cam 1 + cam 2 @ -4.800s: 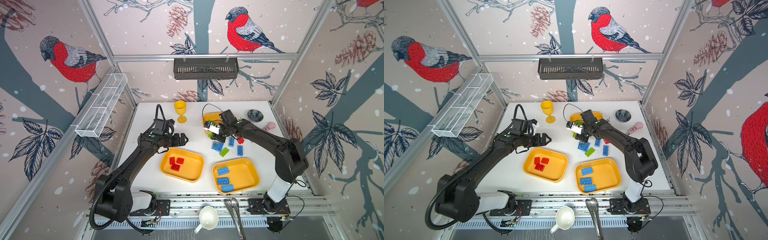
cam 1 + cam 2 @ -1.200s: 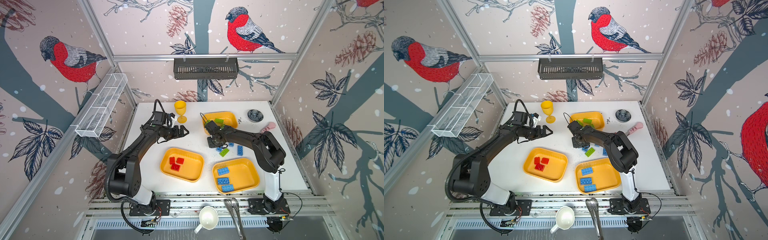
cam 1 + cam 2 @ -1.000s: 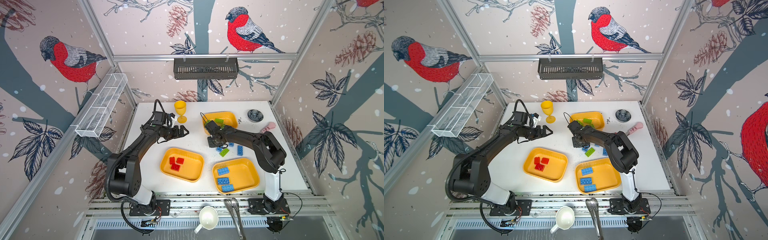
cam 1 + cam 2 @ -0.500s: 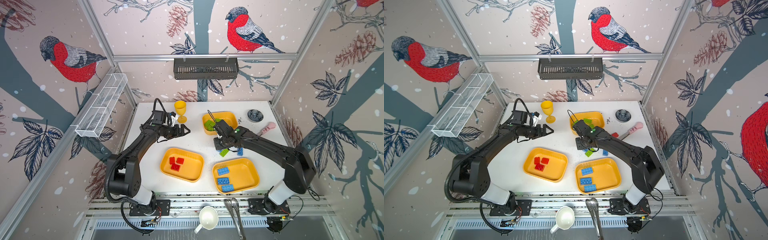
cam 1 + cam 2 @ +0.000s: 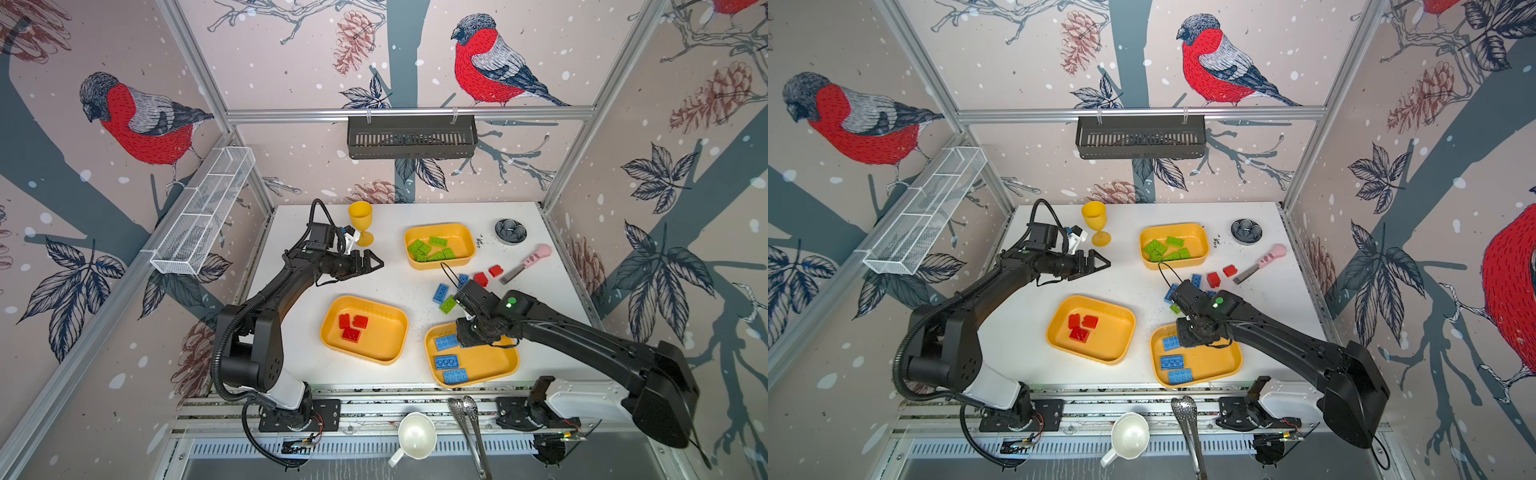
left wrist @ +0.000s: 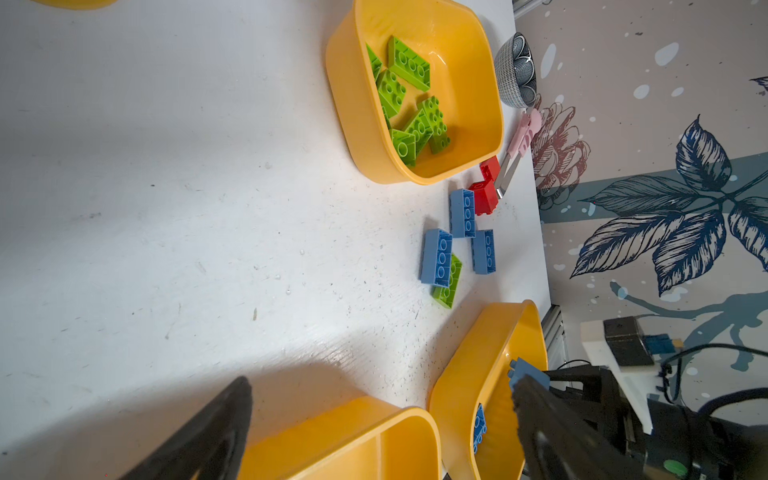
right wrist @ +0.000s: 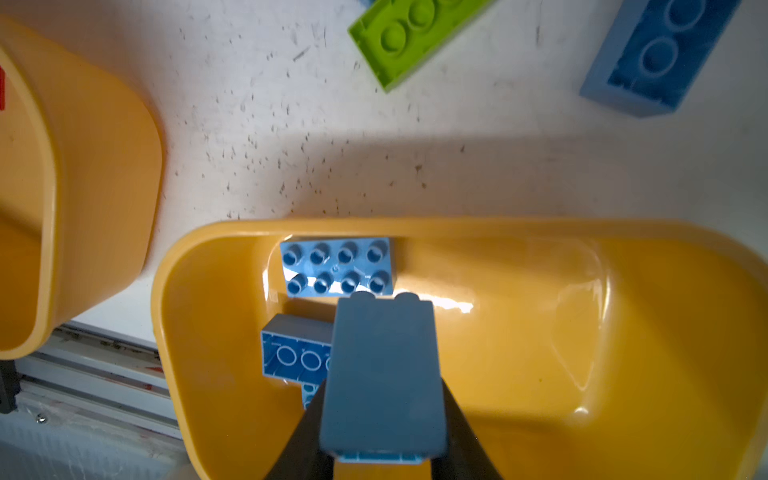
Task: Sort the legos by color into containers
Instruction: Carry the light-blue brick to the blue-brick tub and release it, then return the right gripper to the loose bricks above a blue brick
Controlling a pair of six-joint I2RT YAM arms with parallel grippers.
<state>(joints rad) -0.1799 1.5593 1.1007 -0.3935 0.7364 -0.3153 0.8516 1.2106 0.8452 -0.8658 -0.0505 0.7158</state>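
**Blue brick poised over the blue tray**

My right gripper [image 5: 468, 333] is closed narrow on a blue brick [image 7: 382, 365]. The fingers press its long smooth sides, and its studs sit at the end away from my wrist. I hold it over the far-left corner of the near-right tray [image 5: 496, 365], because that is where blue goes. Three sorted blue bricks [image 5: 446, 362] already lie along that tray's left side. The held brick hangs above them, and I cannot tell whether it touches any. I judge letting go to be the step in hand. A drop from here should land inside the rim, perhaps on top of a brick below.

The rest of the layout follows the same rule. The red bricks [image 5: 351, 326] sit in the near-middle tray [image 5: 386, 345] and the green bricks [image 5: 428, 249] in the far tray [image 5: 463, 237]. Unsorted on the table [image 5: 395, 282], between the far tray and the near-right one, lie loose blue bricks [image 5: 440, 293]. A loose green brick [image 5: 448, 304] is tucked against one of them, and two loose red bricks [image 5: 481, 278] lie farther right.

My right arm runs low from its base at the near right. The forearm stretches leftward and the wrist bends down, so the fingers point into the tray. My left gripper [image 5: 372, 261] is spread wide and empty, roughly level above bare table just near the yellow goblet [image 5: 360, 220]. It points right toward the far tray. Its arm rises from the near-left base and reaches away, well apart from the right arm, which I take to be parked out of the way.
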